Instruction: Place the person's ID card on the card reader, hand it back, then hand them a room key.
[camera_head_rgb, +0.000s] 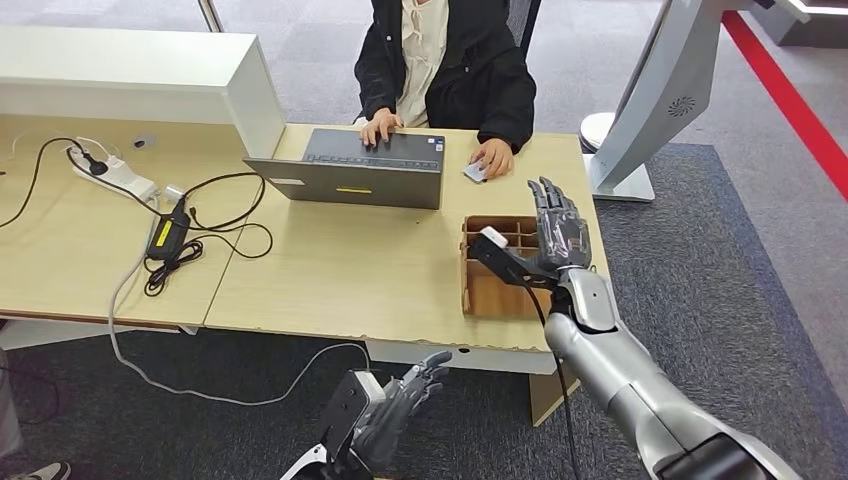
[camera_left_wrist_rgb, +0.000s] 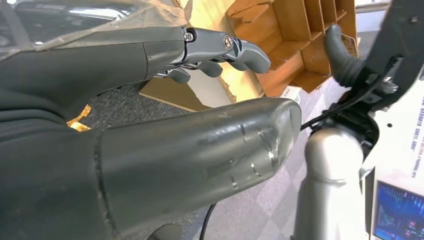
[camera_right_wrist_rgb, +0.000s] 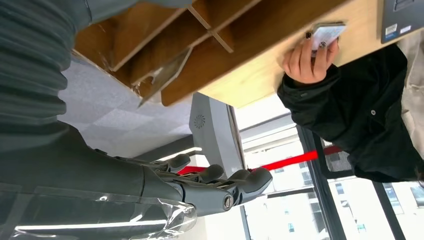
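The ID card (camera_head_rgb: 475, 172) lay flat on the wooden desk (camera_head_rgb: 340, 270), under the fingers of the person's hand (camera_head_rgb: 492, 157), just right of the laptop (camera_head_rgb: 350, 168). Its long axis seemed to run obliquely toward the laptop, but the card was too small to be sure. The right hand (camera_head_rgb: 558, 225) was raised over the cardboard organizer (camera_head_rgb: 490, 290), fingers straight and slightly apart, holding nothing. The left hand (camera_head_rgb: 395, 410) hovered in front of the desk edge, higher than the desk top, fingers loosely bent and empty.
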